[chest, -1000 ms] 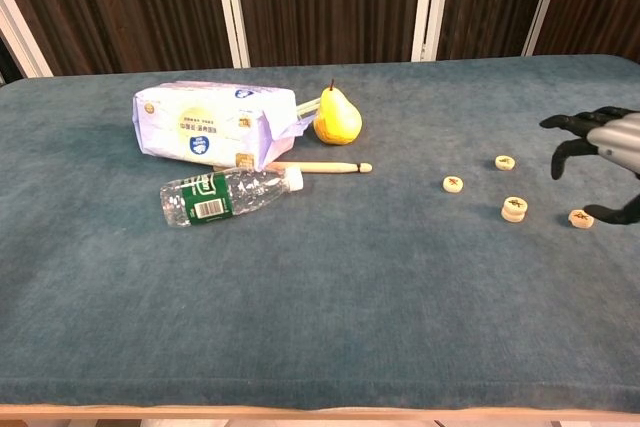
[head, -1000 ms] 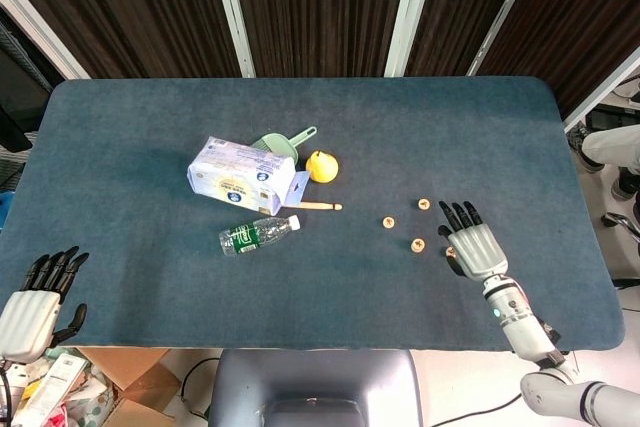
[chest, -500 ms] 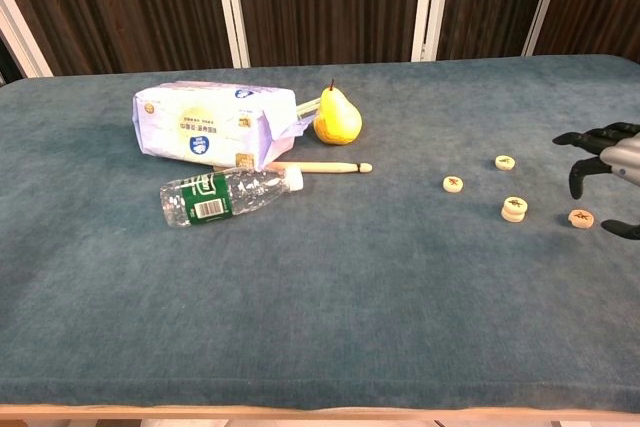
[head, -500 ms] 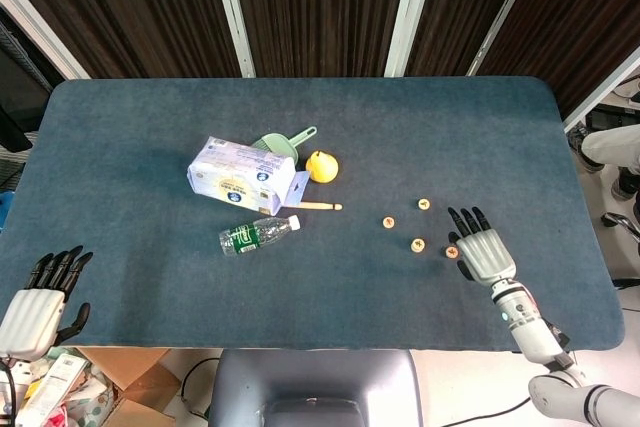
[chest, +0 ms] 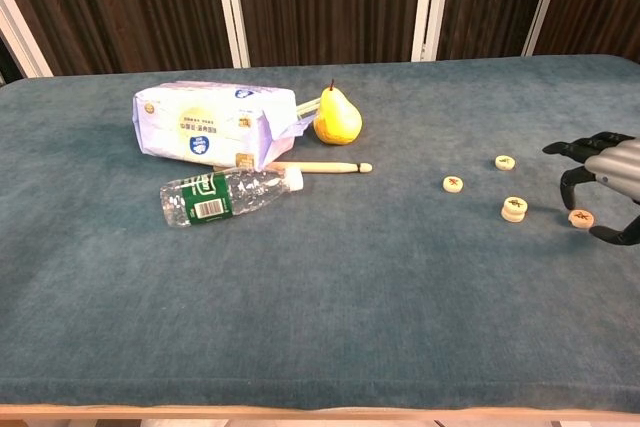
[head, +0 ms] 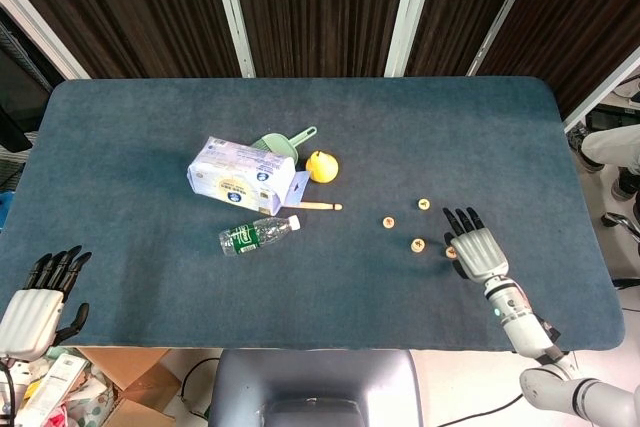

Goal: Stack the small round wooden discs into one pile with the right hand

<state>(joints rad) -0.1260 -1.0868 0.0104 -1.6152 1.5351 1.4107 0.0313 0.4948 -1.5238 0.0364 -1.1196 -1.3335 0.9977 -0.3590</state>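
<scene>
Several small round wooden discs lie apart on the blue table at the right: one (chest: pixel 453 184), one (chest: pixel 505 162), a stack of two and one (chest: pixel 580 218) nearest the edge. In the head view they are disc (head: pixel 388 221), disc (head: pixel 423 204), stack (head: pixel 418 244) and disc (head: pixel 450 251). My right hand (chest: pixel 607 180) (head: pixel 476 245) is down at the table around the rightmost disc with fingers arched and spread, the thumb just to the disc's right, holding nothing. My left hand (head: pixel 40 292) hangs open off the table's front left corner.
At the table's left centre lie a purple-white packet (head: pixel 243 175), a plastic water bottle (head: pixel 258 233), a wooden stick (head: pixel 317 205), a yellow pear (head: pixel 321 165) and a green scoop (head: pixel 281 140). The table's right edge (head: pixel 590 227) is close to the right hand.
The right hand drew back a little to the right, then returned left and lower around the rightmost disc. The discs and the left hand have not moved.
</scene>
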